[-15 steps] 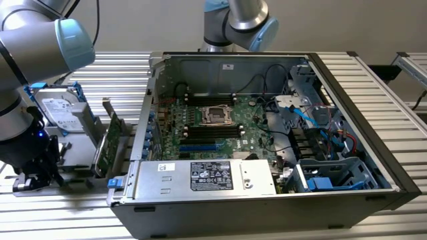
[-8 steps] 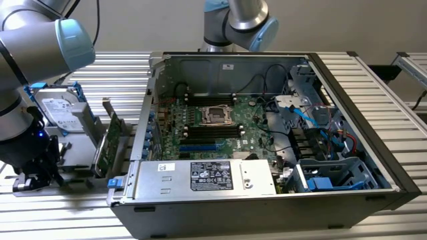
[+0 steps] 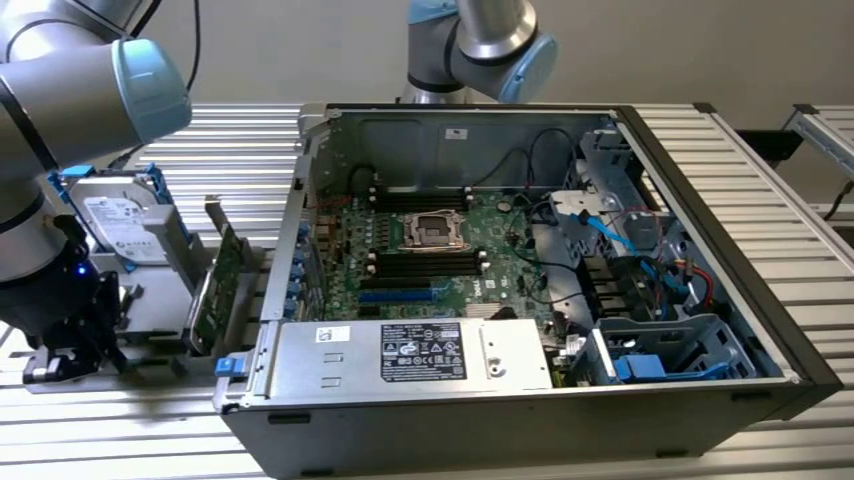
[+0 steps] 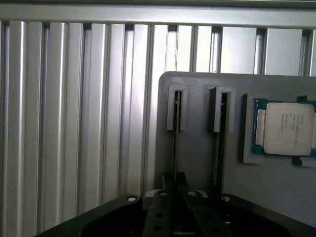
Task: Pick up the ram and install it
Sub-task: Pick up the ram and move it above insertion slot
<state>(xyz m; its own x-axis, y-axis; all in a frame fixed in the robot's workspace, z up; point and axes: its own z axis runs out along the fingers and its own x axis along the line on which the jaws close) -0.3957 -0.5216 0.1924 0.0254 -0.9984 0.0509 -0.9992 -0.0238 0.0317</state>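
In the grey slotted holder [image 4: 197, 158]: ram [image 4: 174, 143], seated edge-on.
Thin strip is pinched by the narrowed gripper [image 4: 174, 180] (square metal-capped CPU [image 4: 284, 127] recessed alongside).

silver arm [image 3: 47, 100], pale-blue caps [image 3: 154, 78], black gripper [image 4: 174, 178]
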